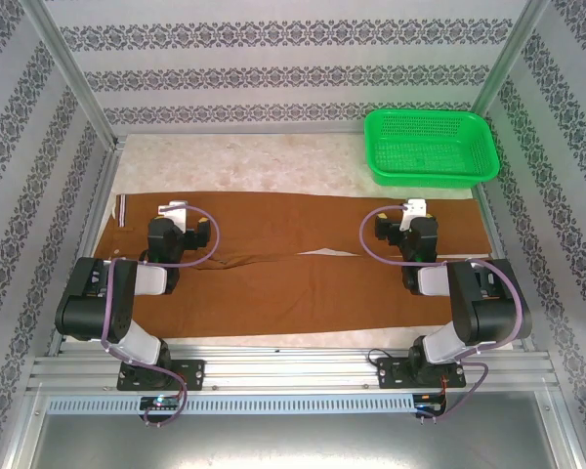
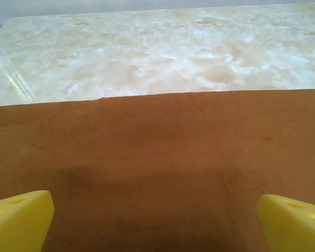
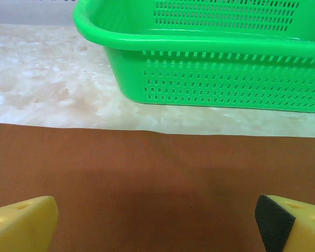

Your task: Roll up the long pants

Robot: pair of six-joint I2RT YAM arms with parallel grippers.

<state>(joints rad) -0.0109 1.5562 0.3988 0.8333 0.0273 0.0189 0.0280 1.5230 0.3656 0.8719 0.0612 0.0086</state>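
Rust-brown long pants (image 1: 303, 278) are lying flat across the bench (image 1: 273, 161), legs side by side. You are poising the left gripper (image 2: 157, 215) and right gripper (image 3: 157, 215) over the far leg, both spread wide and holding nothing. Beyond them, the green basket (image 3: 210, 68) is sitting close. Pinching unevenly could skew the roll, and overreaching could bump it.

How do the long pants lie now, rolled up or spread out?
Spread out. The long pants lie flat across the table, both legs straight, with no rolled part anywhere.
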